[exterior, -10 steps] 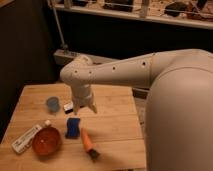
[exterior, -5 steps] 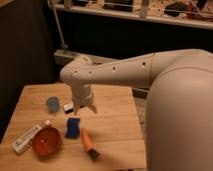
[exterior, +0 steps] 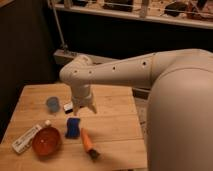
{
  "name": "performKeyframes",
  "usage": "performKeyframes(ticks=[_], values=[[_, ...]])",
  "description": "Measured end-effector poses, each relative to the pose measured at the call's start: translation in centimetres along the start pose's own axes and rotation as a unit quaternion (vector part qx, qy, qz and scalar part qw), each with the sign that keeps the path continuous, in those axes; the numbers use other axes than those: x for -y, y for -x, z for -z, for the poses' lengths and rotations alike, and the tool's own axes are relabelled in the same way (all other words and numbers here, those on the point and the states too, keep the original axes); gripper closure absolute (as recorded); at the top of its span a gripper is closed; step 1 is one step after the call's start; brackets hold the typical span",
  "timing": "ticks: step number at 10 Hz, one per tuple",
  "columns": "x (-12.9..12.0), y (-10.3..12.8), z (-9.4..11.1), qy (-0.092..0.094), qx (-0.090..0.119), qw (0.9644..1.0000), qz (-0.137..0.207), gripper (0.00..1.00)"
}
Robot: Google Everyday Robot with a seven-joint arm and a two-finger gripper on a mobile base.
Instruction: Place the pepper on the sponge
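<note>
Change: none that I can see; arm and objects sit as they did half a second ago.
Pepper: the long orange pepper [exterior: 88, 141] lies on the light wooden table [exterior: 117, 127], just beside the blue rectangular sponge [exterior: 73, 127], not on it.
Gripper: my gripper [exterior: 85, 111] hangs just behind the sponge, fingers spread, holding nothing.
Left: pepper onto sponge, the whole placing.
</note>
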Motion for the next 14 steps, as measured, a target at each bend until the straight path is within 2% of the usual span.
performKeyframes(ticks=[3, 7, 11, 14], values=[[0.2, -2.4, -0.6, -0.005, -0.010, 0.9996, 0.025, 0.35], [0.0, -4.9, -1.8, -0.001, -0.015, 0.9991, 0.039, 0.35], [0.6, -6.2, -5.2, -0.017, -0.036, 0.9984, 0.041, 0.35], [0.6, -6.5, -8.5, -0.031, -0.053, 0.9959, 0.067, 0.35]])
